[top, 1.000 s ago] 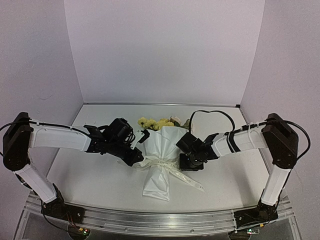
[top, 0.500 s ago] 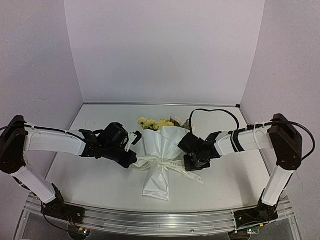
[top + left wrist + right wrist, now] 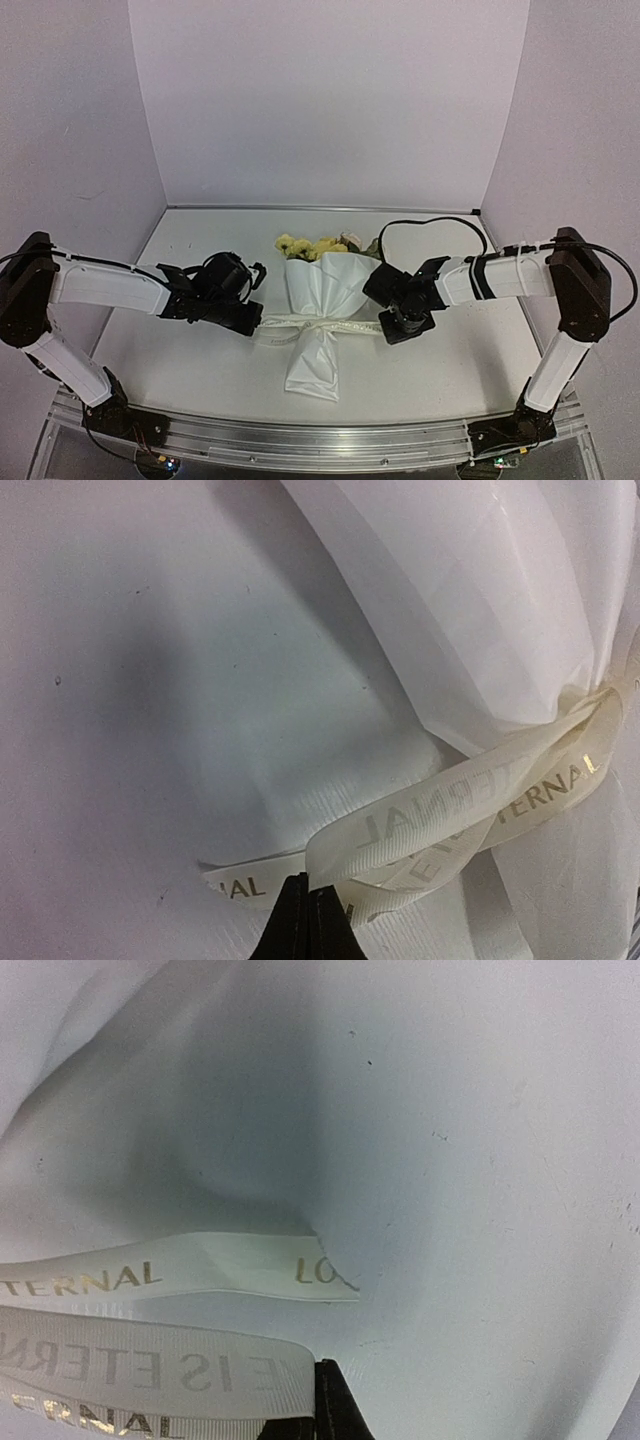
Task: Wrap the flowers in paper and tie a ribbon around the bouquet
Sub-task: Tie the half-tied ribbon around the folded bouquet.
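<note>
bouquet (image 3: pixel 318 300): lies in the middle of the table (image 3: pixel 180 370), wide end toward the far wall (image 3: pixel 320 120), narrow end toward the arm bases.
flowers (image 3: pixel 312 245): yellow and cream heads stick out of the wide far end of the wrap; the stems are hidden inside.
paper (image 3: pixel 325 285): a white sheet rolled into a cone round the stems, pinched in at the waist and flaring again below it. In the left wrist view its folds (image 3: pixel 480 610) fill the upper right.
ribbon (image 3: pixel 320 327): a cream band with lettering, passed round the pinched waist. One tail runs out to each side, in a nearly straight line across the table.
left gripper (image 3: pixel 258 323): low over the table just left of the waist, clenched on the left tail (the wrist view shows the lettered band (image 3: pixel 460 810) running into the closed tips).
right gripper (image 3: pixel 386 326): just right of the waist, clamped on the right tail. Its wrist view shows one dark finger (image 3: pixel 335 1405) with a ribbon strip (image 3: pixel 150 1360) ending at it; a loose cut end lies flat on the table beside that strip.
cable (image 3: pixel 430 225): a black loop attached to the right arm.
</note>
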Controlling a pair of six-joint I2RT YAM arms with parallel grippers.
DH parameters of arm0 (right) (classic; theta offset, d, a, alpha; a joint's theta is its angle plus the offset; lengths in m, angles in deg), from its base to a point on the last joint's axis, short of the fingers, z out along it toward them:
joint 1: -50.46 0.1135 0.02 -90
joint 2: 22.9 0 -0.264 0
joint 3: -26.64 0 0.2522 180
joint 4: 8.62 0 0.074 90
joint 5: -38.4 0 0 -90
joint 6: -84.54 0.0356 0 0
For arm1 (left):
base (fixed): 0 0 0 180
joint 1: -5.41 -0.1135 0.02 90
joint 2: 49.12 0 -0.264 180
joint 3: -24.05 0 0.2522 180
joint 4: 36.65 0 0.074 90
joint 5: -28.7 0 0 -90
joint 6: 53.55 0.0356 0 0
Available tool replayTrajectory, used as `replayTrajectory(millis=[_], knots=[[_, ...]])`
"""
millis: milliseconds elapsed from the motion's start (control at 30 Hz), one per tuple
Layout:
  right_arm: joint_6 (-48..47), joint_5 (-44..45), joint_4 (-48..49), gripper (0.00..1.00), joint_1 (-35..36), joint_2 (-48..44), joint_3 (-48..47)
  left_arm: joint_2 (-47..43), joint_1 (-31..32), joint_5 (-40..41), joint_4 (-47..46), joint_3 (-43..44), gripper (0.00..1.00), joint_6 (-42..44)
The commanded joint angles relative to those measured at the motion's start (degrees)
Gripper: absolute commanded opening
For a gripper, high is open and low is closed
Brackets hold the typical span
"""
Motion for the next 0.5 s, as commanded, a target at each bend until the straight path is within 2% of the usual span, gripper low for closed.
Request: replayTrajectory(millis=[0, 233, 467], knots=[[-0.7, 3.9, -3.9, 0.0, -1.0, -3.1, 1.1, -0.5, -2.3, 3.2, 0.0, -0.8, 0.0, -4.0], [0.3, 4.9, -4.5, 0.0, -4.0, -6.4, 6.3, 0.1, -4.7, -1.3, -1.4, -2.2, 0.0, -6.9], [0.5, 5.2, -4.9, 0.0, -5.3, -7.4, 7.6, 1.7, -6.9, -1.8, -1.0, -2.8, 0.0, -10.5]])
